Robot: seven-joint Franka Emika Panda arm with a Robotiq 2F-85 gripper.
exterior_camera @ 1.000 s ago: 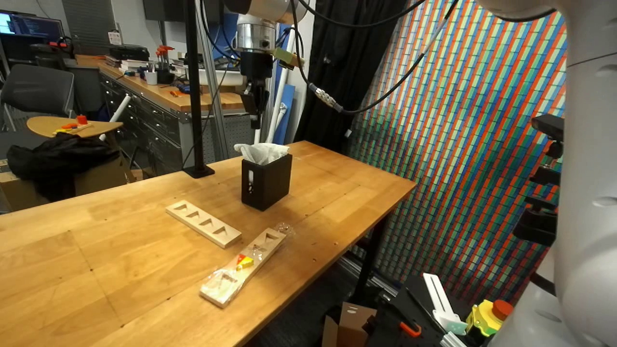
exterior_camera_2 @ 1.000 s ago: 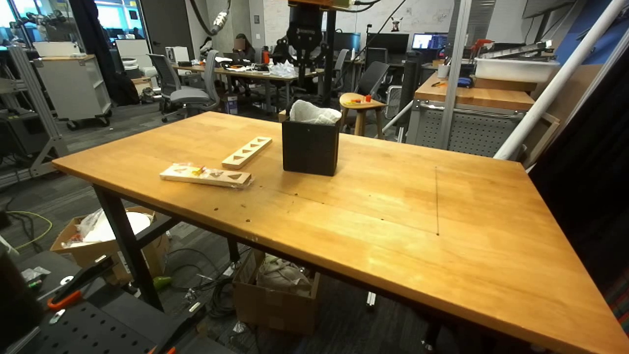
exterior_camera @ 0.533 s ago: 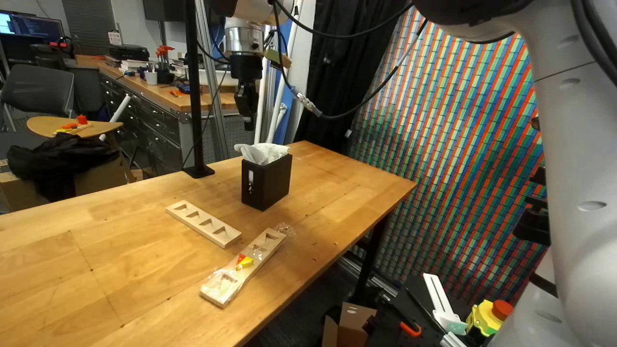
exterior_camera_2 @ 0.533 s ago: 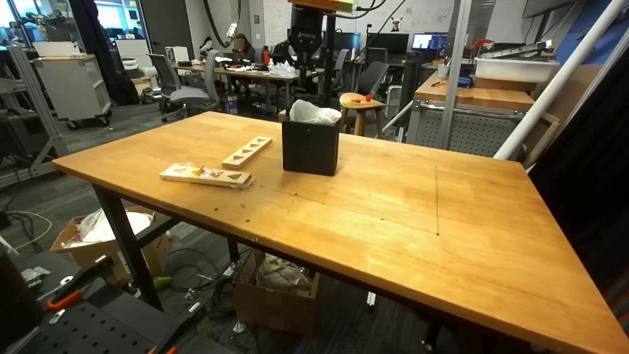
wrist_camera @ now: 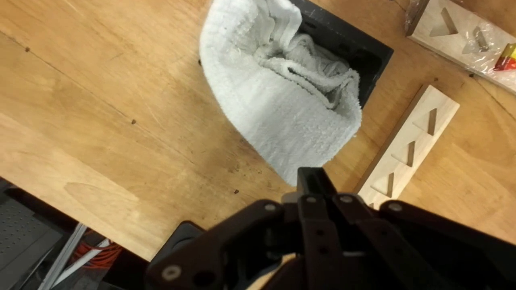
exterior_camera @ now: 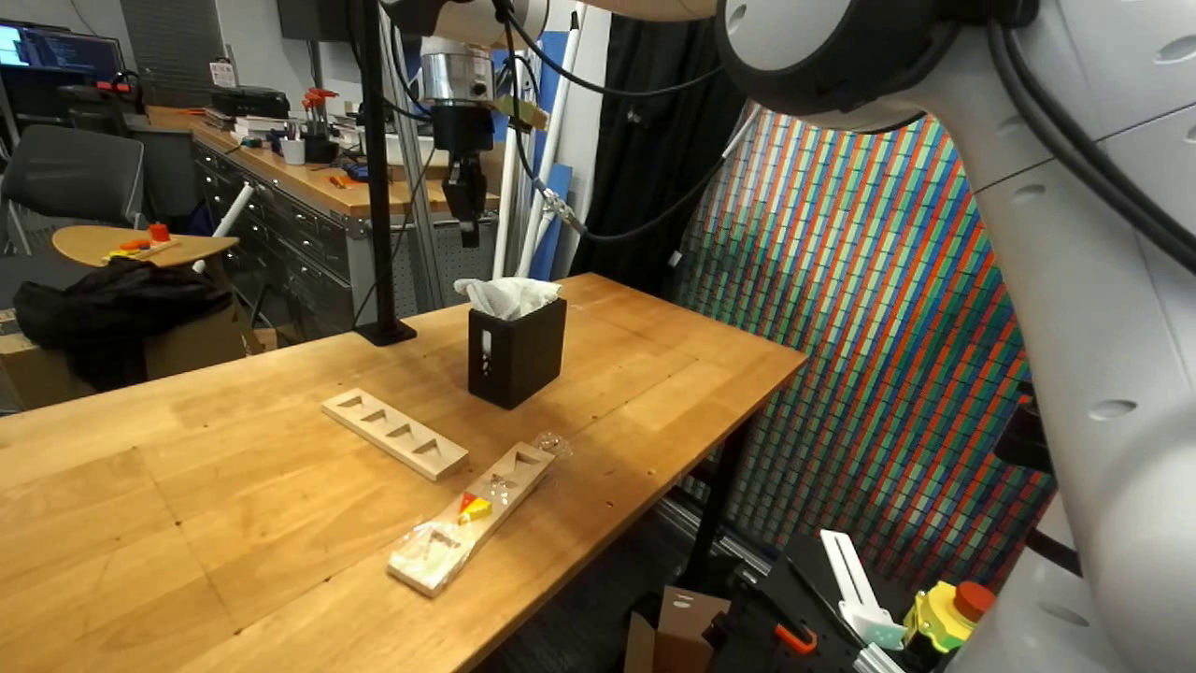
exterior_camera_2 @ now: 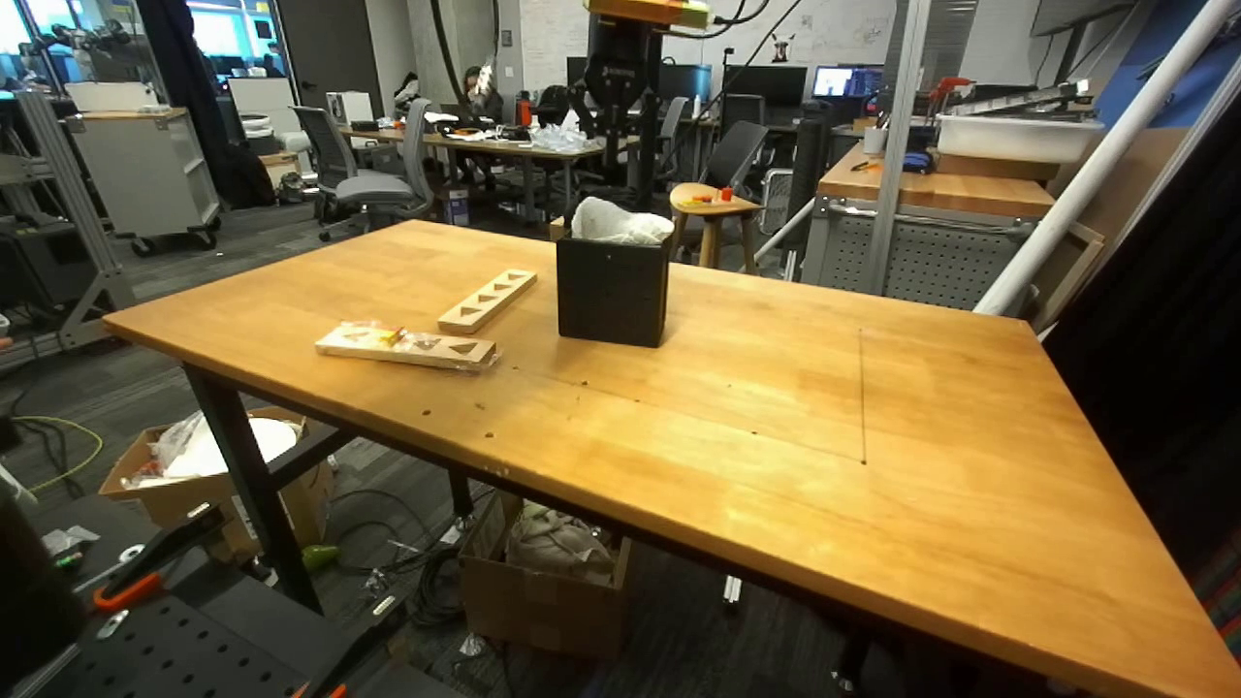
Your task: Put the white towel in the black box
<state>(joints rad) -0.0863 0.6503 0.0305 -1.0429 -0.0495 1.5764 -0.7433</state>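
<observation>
At the foot of the wrist view, nearest, can see the black fingers (wrist_camera: 316, 183) pressed together. Past the tips, in an exterior view, can pick out a gap, then the white towel (exterior_camera: 509, 297), sitting partly inside the black box (exterior_camera: 523, 360) and heaped above the rim. Looking thick and nubbly (terry cloth, by the nap): gathered into tight folds at the middle, then leaning out past a box edge in one broad flap, down to a blunt corner. Along the opposite edge, can make out a dark slot of the box's interior between cloth and wall. Near the box, lying flat, find a wooden strip (wrist_camera: 421, 141) with triangular recesses. Near that, at an angle to it, find a film-wrapped strip (exterior_camera_2: 402, 354) bearing red and yellow pieces (exterior_camera: 475, 509). In an exterior view, on the side away from both strips, can follow a wide run of bench (exterior_camera_2: 824, 388) from the box to the edges. At another border of the bench, can see a black post (exterior_camera: 376, 215) standing upright on a flat base. Beyond that, can see a drawer cabinet (exterior_camera: 280, 234) and, farthest, a lit monitor (exterior_camera: 61, 54).
</observation>
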